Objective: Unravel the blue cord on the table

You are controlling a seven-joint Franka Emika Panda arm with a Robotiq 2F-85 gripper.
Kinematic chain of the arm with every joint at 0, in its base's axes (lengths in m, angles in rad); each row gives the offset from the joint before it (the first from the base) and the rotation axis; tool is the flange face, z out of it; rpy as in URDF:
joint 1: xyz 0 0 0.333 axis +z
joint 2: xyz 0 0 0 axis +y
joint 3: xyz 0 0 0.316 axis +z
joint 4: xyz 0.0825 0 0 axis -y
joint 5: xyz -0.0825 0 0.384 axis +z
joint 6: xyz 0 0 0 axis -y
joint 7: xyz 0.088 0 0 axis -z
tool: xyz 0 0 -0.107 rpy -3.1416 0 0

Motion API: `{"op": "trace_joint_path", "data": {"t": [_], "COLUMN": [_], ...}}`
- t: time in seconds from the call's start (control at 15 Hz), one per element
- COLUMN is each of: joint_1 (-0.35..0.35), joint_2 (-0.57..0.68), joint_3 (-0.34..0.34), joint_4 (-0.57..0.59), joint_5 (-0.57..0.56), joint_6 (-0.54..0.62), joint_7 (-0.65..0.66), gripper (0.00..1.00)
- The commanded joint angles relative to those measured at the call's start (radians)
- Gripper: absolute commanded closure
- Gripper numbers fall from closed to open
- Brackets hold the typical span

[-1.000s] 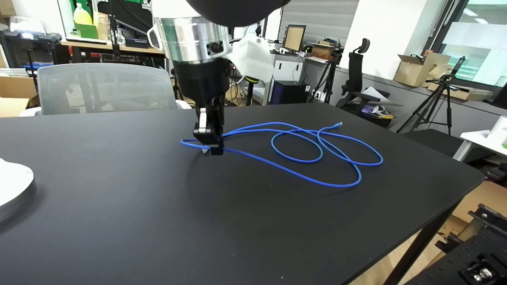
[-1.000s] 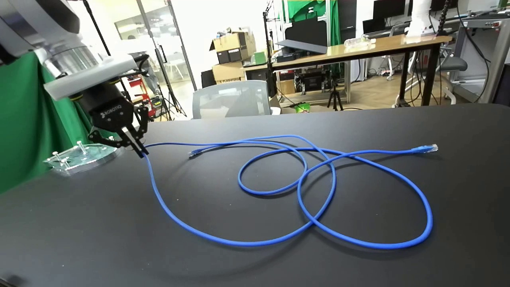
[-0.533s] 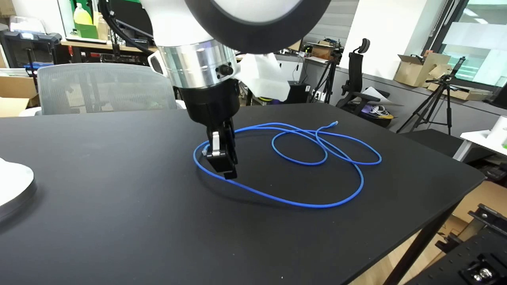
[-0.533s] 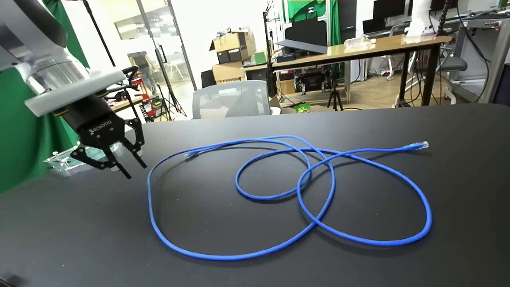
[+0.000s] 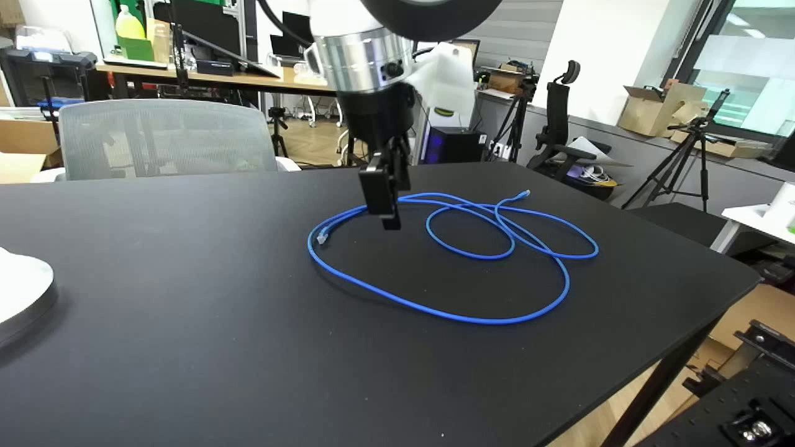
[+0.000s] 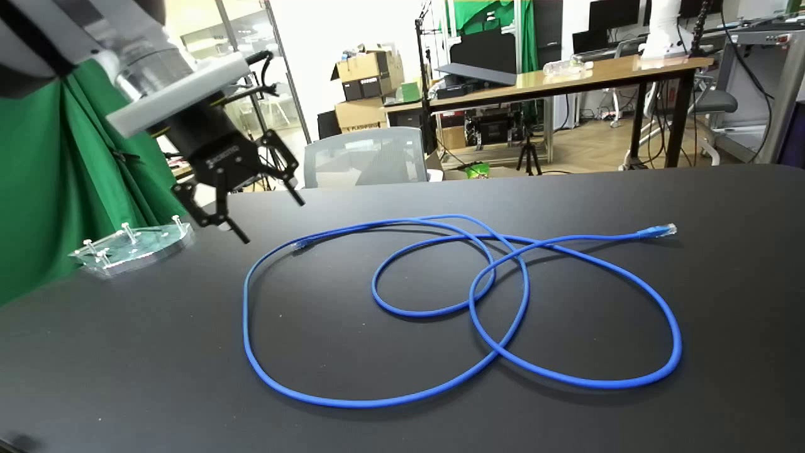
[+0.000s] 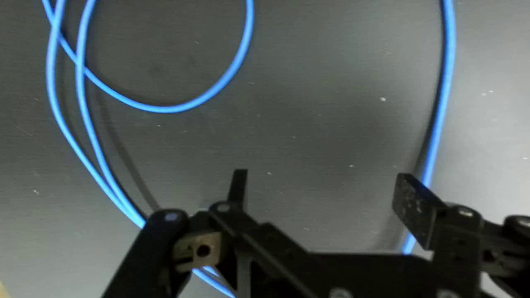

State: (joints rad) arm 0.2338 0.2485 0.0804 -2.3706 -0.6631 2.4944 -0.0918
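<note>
The blue cord [image 6: 356, 403] lies on the black table [image 5: 186, 323] in one wide loop and smaller loops that cross each other. One pale connector tip [image 6: 665, 230] points outward beyond the loops. The other connector tip [image 6: 302, 244] lies just inside the wide loop, close beside the strand. My gripper [image 6: 274, 222] hangs above the table, open, its fingers spread and nothing between them. In an exterior view the gripper [image 5: 390, 225] is over the wide loop's far part. Seen from the wrist, bare tabletop shows between the fingertips [image 7: 237, 182], and a cord strand passes below the right finger.
A clear plate with upright bolts [image 6: 135, 248] lies near the table's side by the green curtain. A white rounded object [image 5: 22, 288] stands at the picture's left edge. A grey mesh chair [image 5: 168, 139] is behind the table's far edge.
One second ago the gripper was shut on the wide loop. It moved toward the near side, opened and let the cord go, then rose away. The wide loop now spreads further.
</note>
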Motion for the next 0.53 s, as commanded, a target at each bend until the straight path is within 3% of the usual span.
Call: {"op": "trace_joint_path", "data": {"t": [0.0,0.27,0.33,0.47], "joint_1": [-0.081,-0.156,-0.149,-0.164], "joint_2": [0.017,0.060,0.034,0.042], "joint_3": [-0.049,-0.092,-0.085,-0.090], "joint_4": [0.105,0.232,0.171,0.185], "joint_5": [0.032,0.117,0.079,0.085], "joint_6": [-0.067,-0.174,-0.112,-0.115], "joint_7": [0.015,-0.001,-0.009,-0.026], "gripper": [0.00,0.00,0.00,0.00]}}
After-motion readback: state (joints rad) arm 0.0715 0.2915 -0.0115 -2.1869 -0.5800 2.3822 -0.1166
